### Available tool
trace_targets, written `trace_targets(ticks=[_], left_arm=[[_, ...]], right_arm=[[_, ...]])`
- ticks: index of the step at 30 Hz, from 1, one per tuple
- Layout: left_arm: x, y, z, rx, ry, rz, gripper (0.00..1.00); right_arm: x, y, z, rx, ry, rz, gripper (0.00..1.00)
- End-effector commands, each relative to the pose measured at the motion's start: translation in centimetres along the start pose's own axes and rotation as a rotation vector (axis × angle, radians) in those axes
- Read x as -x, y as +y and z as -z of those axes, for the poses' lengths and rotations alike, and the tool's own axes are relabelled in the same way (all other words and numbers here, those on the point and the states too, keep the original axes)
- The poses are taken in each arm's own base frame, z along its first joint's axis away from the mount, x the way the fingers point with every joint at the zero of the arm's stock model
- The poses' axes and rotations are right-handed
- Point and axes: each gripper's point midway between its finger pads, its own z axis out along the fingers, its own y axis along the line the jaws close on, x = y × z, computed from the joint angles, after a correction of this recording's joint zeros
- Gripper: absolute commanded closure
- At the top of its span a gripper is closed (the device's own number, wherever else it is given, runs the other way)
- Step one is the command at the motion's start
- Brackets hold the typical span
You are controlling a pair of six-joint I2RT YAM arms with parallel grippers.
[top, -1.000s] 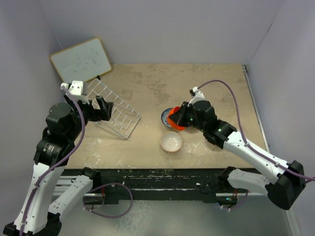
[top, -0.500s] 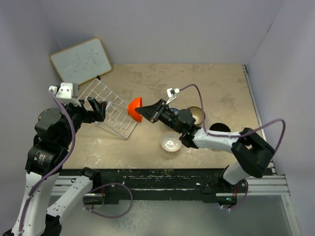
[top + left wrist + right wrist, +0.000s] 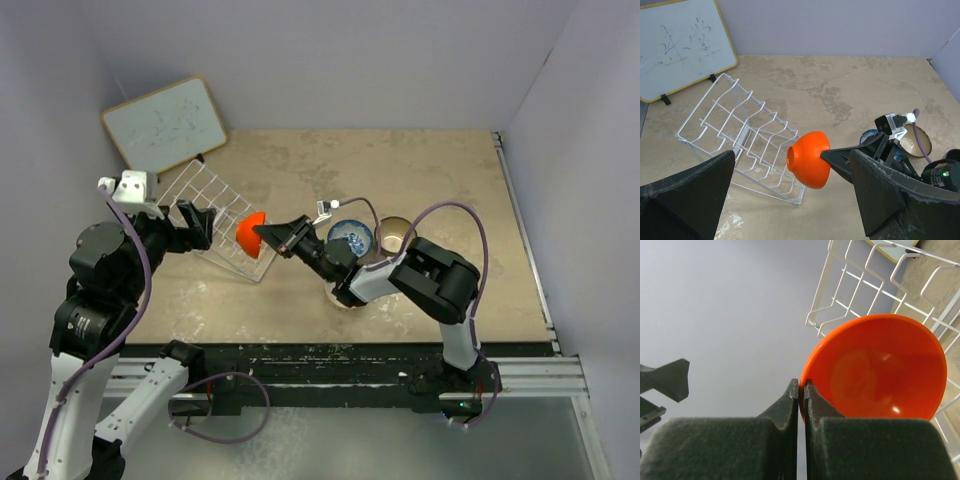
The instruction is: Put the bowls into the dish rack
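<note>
My right gripper (image 3: 266, 233) is shut on the rim of the orange-red bowl (image 3: 249, 231) and holds it on its side in the air, at the near right corner of the wire dish rack (image 3: 222, 215). The right wrist view shows the bowl's inside (image 3: 875, 367) pinched between the fingertips (image 3: 801, 385), with the rack's wires (image 3: 880, 275) behind it. My left gripper (image 3: 195, 222) is open and empty at the rack's left side. The blue-and-white bowl (image 3: 351, 238) and the tan bowl (image 3: 396, 235) sit on the table to the right. The white and black bowls are hidden by my right arm.
A wood-framed whiteboard (image 3: 165, 122) leans against the back left wall, just behind the rack. In the left wrist view the rack (image 3: 740, 130) stands empty, with the orange bowl (image 3: 807, 159) at its near right corner. Walls close the table on three sides.
My right arm has swung left with the orange-red bowl, from the bowl group to the rack's right corner. The blue-and-white bowl is uncovered. My left arm has barely moved.
</note>
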Motion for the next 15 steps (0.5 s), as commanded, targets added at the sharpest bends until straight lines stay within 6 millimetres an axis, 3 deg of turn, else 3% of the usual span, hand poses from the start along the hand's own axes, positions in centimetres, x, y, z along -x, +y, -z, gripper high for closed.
trace_targets(ticks=[1, 15], left_arm=[[1.3, 0.0, 0.8, -0.001, -0.044, -0.022, 0.01], [0.9, 0.2, 0.6, 0.003, -0.032, -0.034, 0.01]], right_arm=[[1.9, 5.1, -1.3, 0.178, -0.094, -0.125, 1.0], [0.8, 0.5, -1.9, 0.056, -0.101, -0.143, 1.0]])
